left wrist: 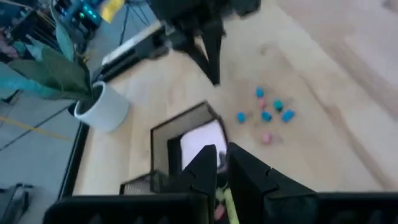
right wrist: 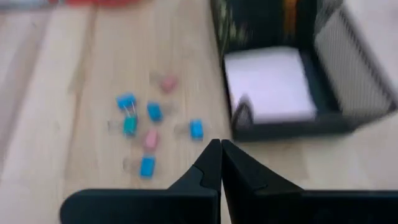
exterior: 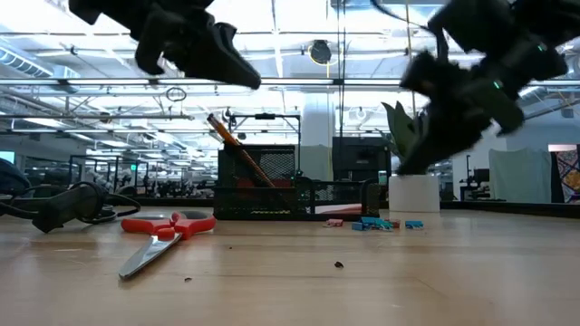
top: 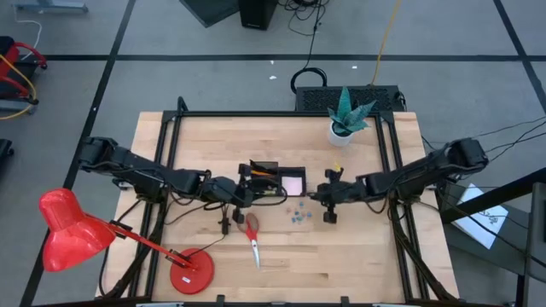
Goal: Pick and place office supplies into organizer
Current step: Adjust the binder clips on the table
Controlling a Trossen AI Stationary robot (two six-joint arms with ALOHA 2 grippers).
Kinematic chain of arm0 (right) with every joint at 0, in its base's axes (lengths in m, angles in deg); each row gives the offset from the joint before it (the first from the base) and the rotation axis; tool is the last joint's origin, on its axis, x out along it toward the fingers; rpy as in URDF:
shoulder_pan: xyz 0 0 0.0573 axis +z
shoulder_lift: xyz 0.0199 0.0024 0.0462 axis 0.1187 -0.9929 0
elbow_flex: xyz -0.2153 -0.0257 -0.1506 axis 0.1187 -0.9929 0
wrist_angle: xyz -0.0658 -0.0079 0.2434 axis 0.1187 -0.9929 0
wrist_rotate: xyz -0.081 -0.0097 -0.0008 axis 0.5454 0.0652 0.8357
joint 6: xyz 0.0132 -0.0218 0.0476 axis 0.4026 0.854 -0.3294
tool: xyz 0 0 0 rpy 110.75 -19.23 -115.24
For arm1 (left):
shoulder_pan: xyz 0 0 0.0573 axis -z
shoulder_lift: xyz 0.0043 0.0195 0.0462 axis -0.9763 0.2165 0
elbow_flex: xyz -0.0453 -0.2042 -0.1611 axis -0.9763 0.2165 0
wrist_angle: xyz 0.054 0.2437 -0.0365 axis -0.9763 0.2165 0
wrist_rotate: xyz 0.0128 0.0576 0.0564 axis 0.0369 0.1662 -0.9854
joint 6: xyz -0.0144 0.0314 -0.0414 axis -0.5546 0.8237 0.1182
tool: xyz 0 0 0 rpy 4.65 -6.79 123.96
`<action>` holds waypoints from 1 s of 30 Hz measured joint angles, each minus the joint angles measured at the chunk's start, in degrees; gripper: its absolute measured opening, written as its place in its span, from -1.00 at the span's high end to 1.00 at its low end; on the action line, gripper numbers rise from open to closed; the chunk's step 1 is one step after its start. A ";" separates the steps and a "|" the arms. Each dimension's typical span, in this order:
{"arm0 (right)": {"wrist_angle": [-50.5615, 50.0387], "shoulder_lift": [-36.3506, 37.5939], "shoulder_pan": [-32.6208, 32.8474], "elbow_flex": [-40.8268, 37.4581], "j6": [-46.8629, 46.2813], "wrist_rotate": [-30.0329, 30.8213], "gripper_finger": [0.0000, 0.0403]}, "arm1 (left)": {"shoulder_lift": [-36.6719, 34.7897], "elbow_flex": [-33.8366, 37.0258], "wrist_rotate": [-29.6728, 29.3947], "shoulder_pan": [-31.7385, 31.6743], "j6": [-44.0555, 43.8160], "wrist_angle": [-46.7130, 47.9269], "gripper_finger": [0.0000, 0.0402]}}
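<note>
My right claw (right wrist: 220, 163) hangs pinched shut and empty above the wooden counter (top: 358, 247), just off the black mesh organizer (right wrist: 323, 93); its low tray holds a pale sticky pad (right wrist: 268, 84). Small blue and pink clips (right wrist: 147, 127) lie beside me. My left claw (left wrist: 222, 167), nearly closed, hovers over the organizer. Red-handled scissors (top: 252, 235) lie farther off.

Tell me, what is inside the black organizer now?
In the organizer, the lower flat part holds a pale sticky-note pad. The taller part holds orange pencils leaning out. Mesh walls hide what else lies deeper.
</note>
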 joint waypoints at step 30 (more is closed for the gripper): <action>23.29 -20.31 0.32 -0.48 2.52 -3.35 1.00 | -0.32 0.19 0.90 3.80 -2.10 3.81 0.77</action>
